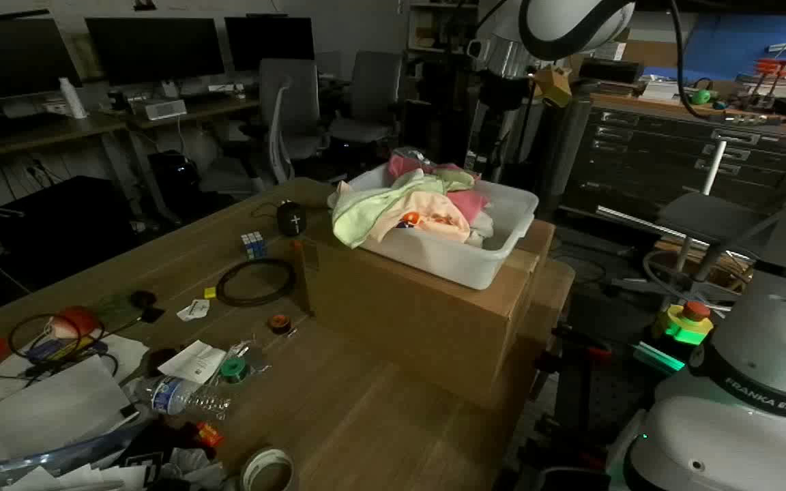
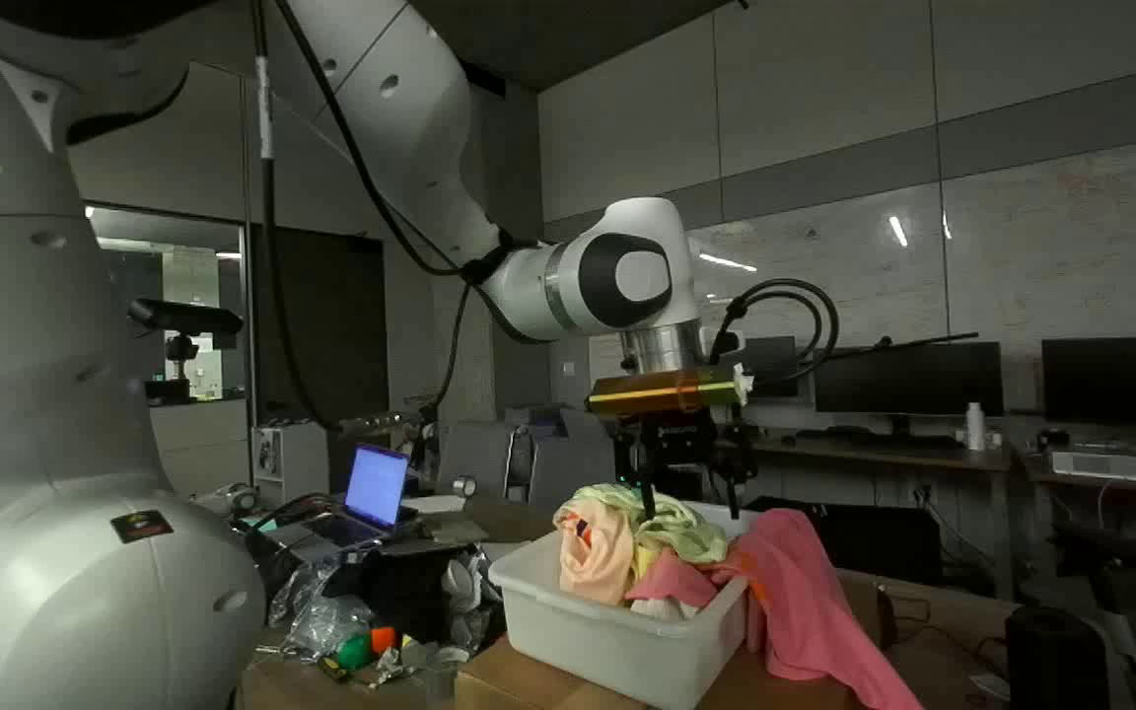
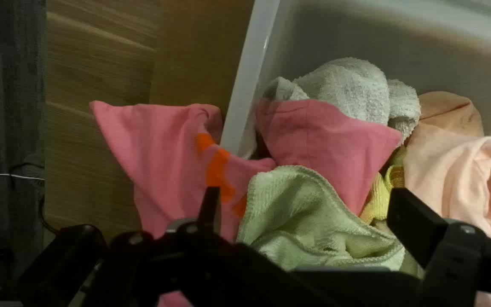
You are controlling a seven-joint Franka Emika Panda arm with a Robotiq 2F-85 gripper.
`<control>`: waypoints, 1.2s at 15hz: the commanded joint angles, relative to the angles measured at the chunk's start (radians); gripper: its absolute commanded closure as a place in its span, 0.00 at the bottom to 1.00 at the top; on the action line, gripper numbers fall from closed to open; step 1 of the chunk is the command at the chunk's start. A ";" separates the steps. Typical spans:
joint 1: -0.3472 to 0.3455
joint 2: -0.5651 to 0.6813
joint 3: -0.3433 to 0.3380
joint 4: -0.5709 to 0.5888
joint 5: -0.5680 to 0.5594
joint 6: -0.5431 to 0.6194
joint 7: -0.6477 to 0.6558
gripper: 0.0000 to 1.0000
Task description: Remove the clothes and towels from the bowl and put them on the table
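Note:
A white plastic tub [image 1: 485,273] holds crumpled cloths; it also shows in an exterior view [image 2: 617,631] and the wrist view [image 3: 249,76]. A light green towel [image 1: 366,211] lies on top, with a peach cloth [image 1: 427,208] beside it. A pink cloth with orange marks [image 2: 805,602] hangs over the tub's edge. A white towel [image 3: 348,89] and a yellow cloth [image 3: 379,200] show in the wrist view. My gripper [image 2: 691,508] is open and points down above the tub. In the wrist view the green towel [image 3: 309,213] shows between its fingers [image 3: 305,204], with nothing gripped.
The tub stands on a cardboard box [image 1: 406,327] on the wooden table [image 1: 366,409]. A black speaker [image 1: 291,218], puzzle cube [image 1: 254,244], cable ring [image 1: 255,281], bottle [image 1: 178,395] and papers lie on the table. A laptop [image 2: 376,483] stands behind the clutter.

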 commanded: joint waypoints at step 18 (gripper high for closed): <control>0.093 0.034 0.030 0.052 0.229 -0.039 -0.224 0.00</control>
